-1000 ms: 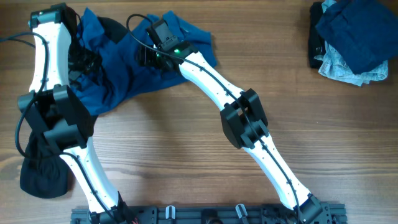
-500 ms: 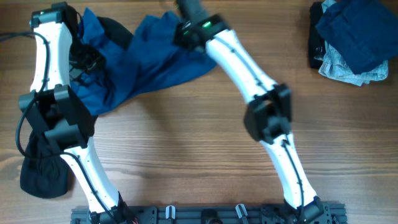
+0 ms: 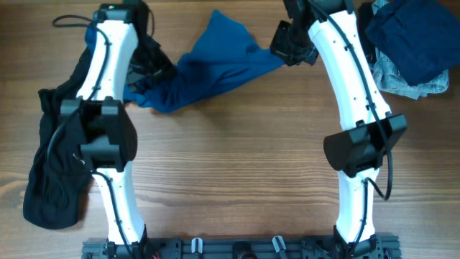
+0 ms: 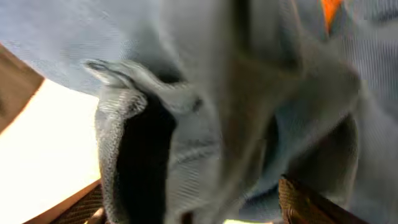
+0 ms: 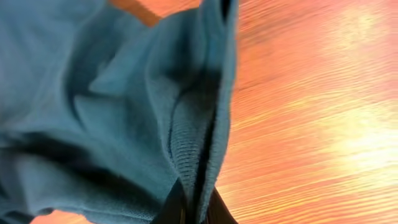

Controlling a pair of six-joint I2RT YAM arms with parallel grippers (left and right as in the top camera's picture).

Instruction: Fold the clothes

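Wooden table (image 3: 230, 180), right claw (image 3: 284, 50) clamped on teal shirt (image 3: 215, 68), left claw (image 3: 146, 63) hidden in its folds, state unclear

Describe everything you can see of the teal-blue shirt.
The teal-blue shirt is soft, wrinkled knit fabric, unfolded, stretched in a rumpled band across the far side of the wooden table. The right gripper is pinched shut on a ribbed edge; the other end bunches at the left gripper, grip unclear.
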